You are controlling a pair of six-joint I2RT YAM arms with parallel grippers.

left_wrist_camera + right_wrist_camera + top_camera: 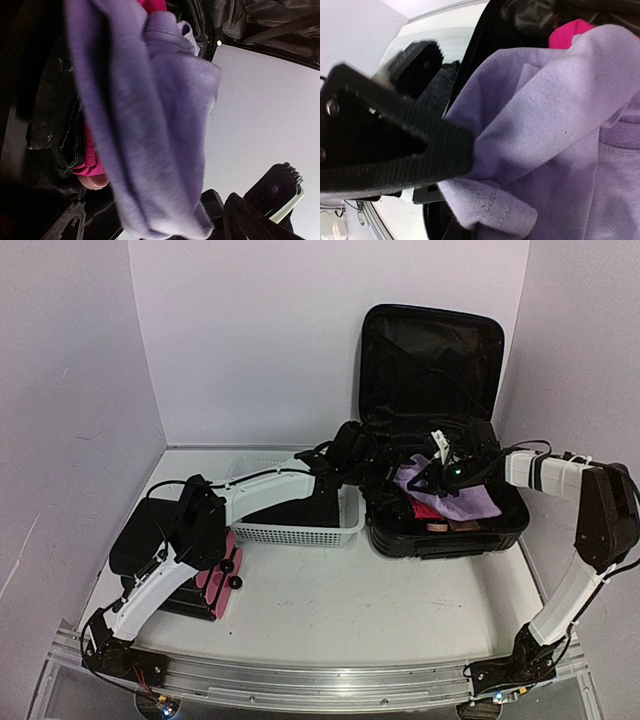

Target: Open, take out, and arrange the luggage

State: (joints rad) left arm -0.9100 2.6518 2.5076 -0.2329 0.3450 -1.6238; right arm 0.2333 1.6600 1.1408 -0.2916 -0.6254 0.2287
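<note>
White table (400,600), pale walls (250,340); right end effector (425,481) pinches lilac garment (470,502) over the luggage (430,350); left end effector (370,468): wide open.

Left arm (150,595) and right arm (562,590): white links, black joints; thin black cables (160,486) alongside; ribbed black fingers (410,142) bearing a silver screw (332,107).

You are looking at a white table (400,610) closed in by plain pale lilac walls: a back wall (260,340), a left wall (60,440) and a right wall (590,360). A metal rail (320,680) runs along its near edge; the light is even, with soft shadows
</note>
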